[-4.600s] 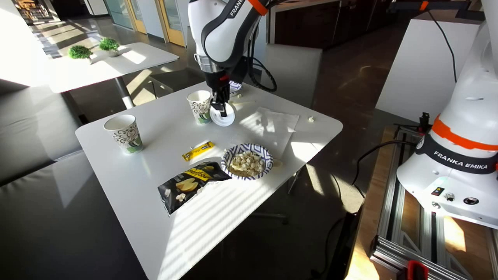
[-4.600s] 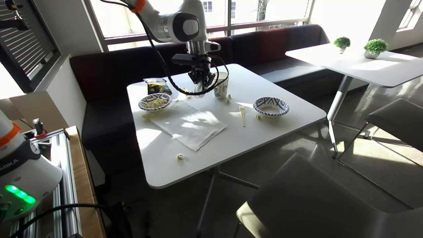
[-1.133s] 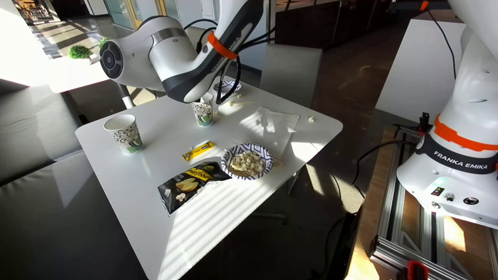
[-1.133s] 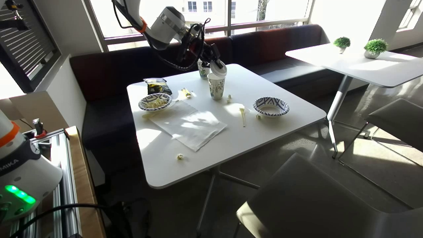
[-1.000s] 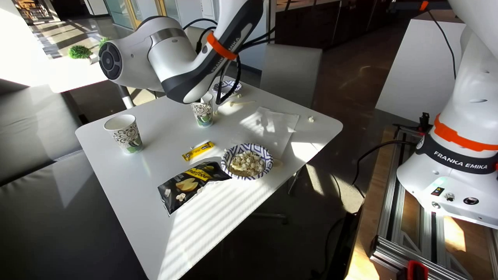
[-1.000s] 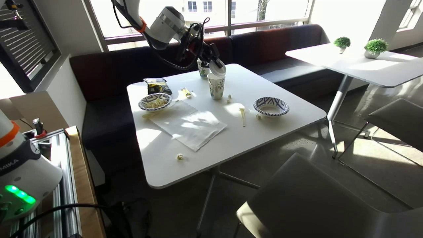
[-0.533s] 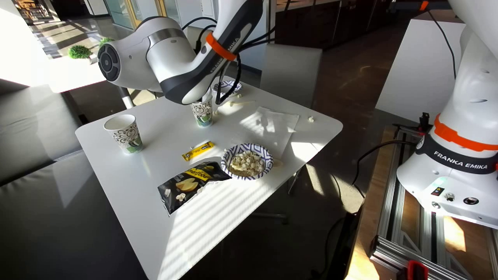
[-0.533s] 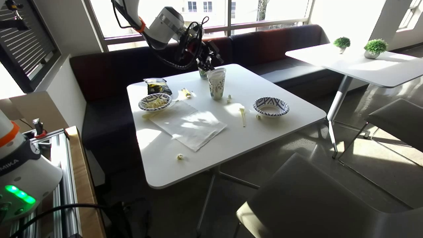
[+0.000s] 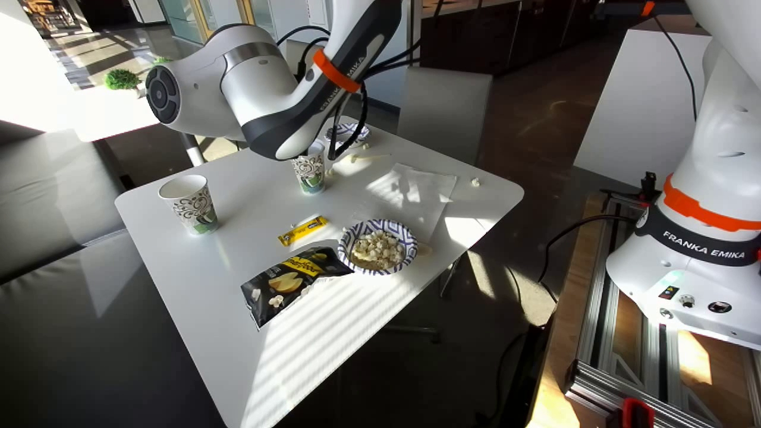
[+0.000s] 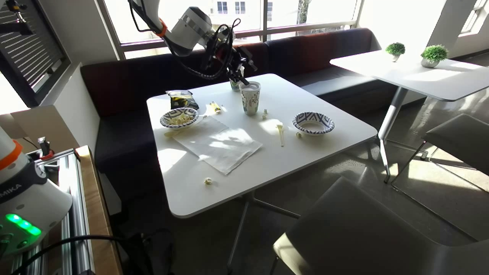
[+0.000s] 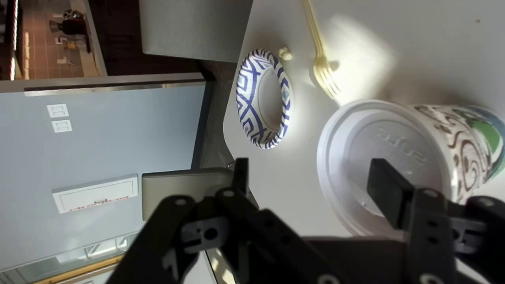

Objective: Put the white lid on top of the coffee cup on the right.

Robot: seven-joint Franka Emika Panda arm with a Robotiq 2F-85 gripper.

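The white lid (image 11: 371, 138) lies over the mouth of the patterned coffee cup (image 11: 469, 150) in the wrist view. Whether its rim is pressed down all round, I cannot tell. In an exterior view the same cup (image 10: 250, 102) stands upright, with the pale lid (image 10: 251, 87) at its top. My gripper (image 11: 313, 180) is open, its fingers wide apart with nothing held between them. One finger (image 11: 388, 193) hangs in front of the lid's face; the other is off to the side. The arm hides the gripper and most of the cup's mouth (image 9: 310, 173) in an exterior view.
A similar cup (image 9: 191, 205) stands farther left, partly hidden behind the gripper from elsewhere. Around the table are a popcorn bowl (image 9: 410, 241), a black snack bag (image 9: 291, 279), a yellow packet (image 9: 302, 230), a napkin (image 10: 221, 147), a fork (image 11: 323, 71) and another bowl (image 11: 248, 102).
The gripper has opened and let go of the lid, which was held tilted over the cup and now lies at its mouth. Some seconds earlier the lid was held beside the cup.
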